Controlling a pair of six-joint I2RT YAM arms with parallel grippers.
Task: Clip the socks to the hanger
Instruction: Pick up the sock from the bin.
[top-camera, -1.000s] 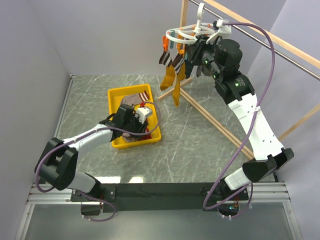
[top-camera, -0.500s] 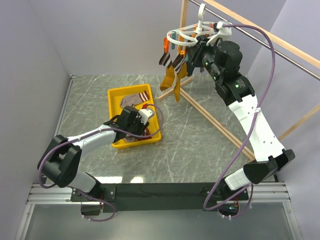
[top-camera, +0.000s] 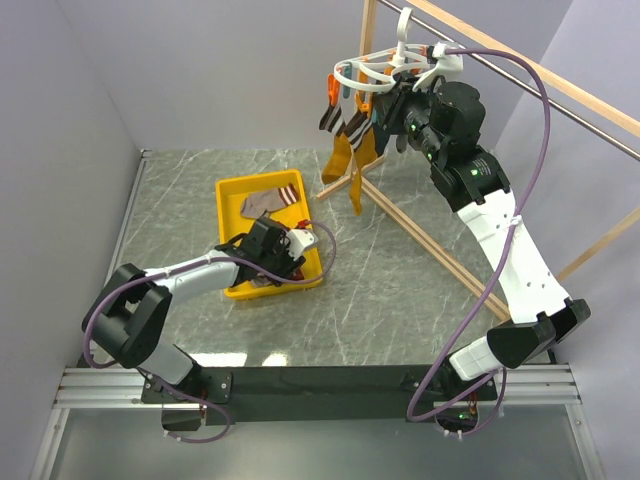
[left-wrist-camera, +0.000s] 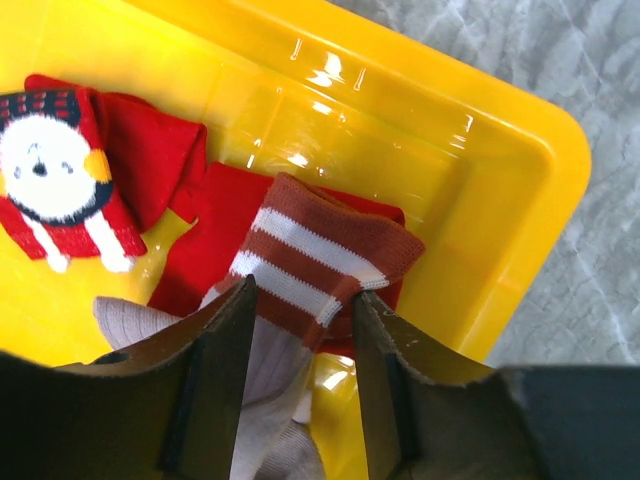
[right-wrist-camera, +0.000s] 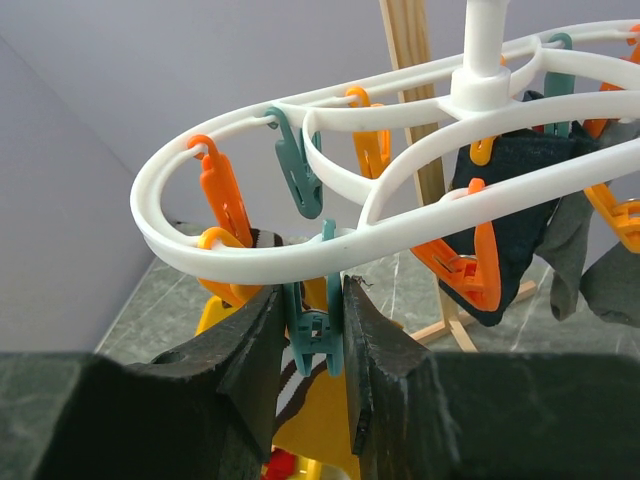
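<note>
**Striped sock between the left fingers in the tray, teal clip gripped on the hanger**

The left gripper (left-wrist-camera: 300, 300) is lowered into the yellow tray (left-wrist-camera: 520, 130), which is set on the marble table (top-camera: 400, 270) left of centre. Its fingers (left-wrist-camera: 215, 370) are part open around the striped-cuff sock (left-wrist-camera: 320, 255), a rust cuff with white bands on a grey-beige foot. Beneath it a plain red sock (left-wrist-camera: 225, 215) is spread, and beside that, away from the tray's corner, a red sock with a white figure (left-wrist-camera: 60, 190) is laid.

The white hanger (right-wrist-camera: 330, 235) is hung by its hook from the metal rod (top-camera: 560, 100) of the wooden frame (top-camera: 368, 40) above the far right corner. The right gripper (right-wrist-camera: 312, 300) is raised to the hanger's outer ring, with its jaws nearly closed and a teal clip (right-wrist-camera: 312, 325) held between them. A mustard sock (top-camera: 345, 165) and a dark sock (right-wrist-camera: 510, 170) are already pegged there. Orange clips (right-wrist-camera: 225, 195) are strung along the ring.
</note>
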